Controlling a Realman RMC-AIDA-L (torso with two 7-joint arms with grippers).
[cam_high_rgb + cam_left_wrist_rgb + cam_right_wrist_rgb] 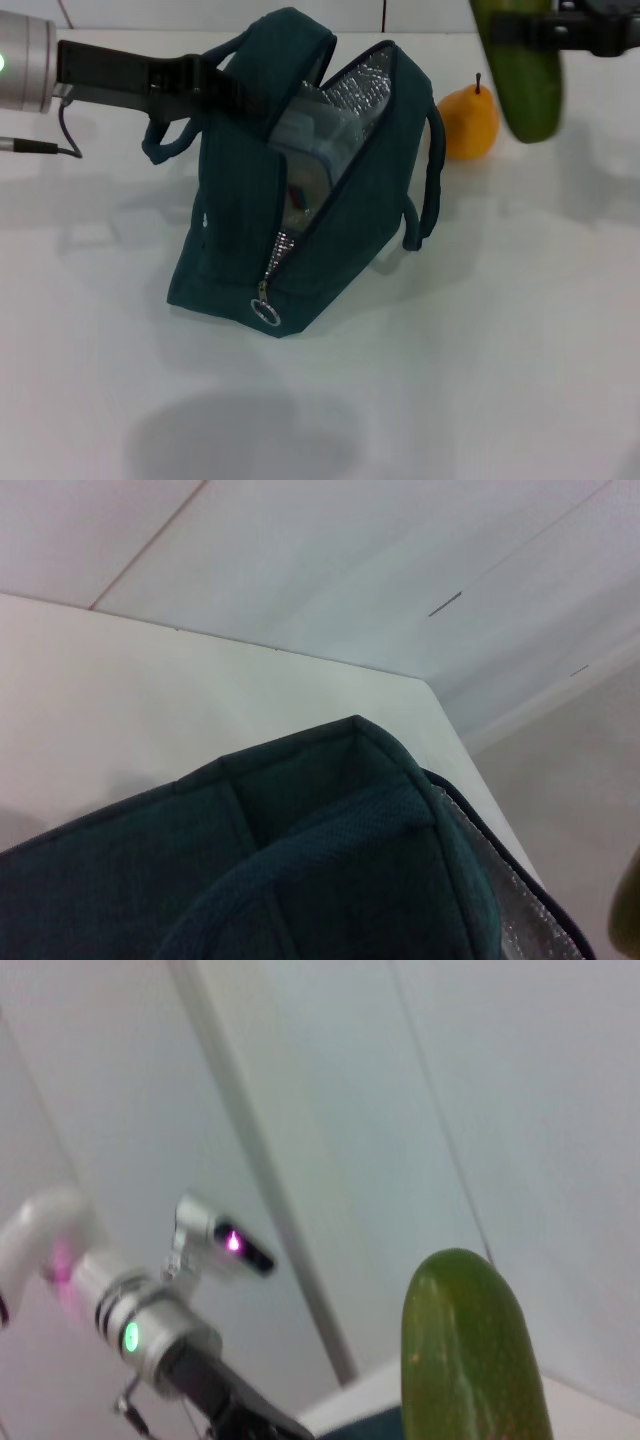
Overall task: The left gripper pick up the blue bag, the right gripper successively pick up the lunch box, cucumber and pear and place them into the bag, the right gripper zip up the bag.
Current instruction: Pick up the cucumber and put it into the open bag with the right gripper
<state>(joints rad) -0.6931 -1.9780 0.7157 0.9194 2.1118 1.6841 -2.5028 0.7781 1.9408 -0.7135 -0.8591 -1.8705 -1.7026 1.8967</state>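
Bags: one blue bag (240, 200)
Lunch boxes: one lunch box (310, 150)
Cucumbers: one cucumber (525, 85)
Pears: one pear (468, 122)
My grippers: two

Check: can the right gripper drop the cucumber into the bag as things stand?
Probably yes. The right gripper holds the cucumber above the table; the blue bag gapes unzipped, held by the left gripper, lunch box filling part.

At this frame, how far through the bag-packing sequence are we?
About halfway. Done: the left end effector grips the blue bag at its top, and the lunch box sits inside. In hand: the right end effector carries the cucumber above the table. Left: the pear lies to the right of the bag, whose zipper is open.
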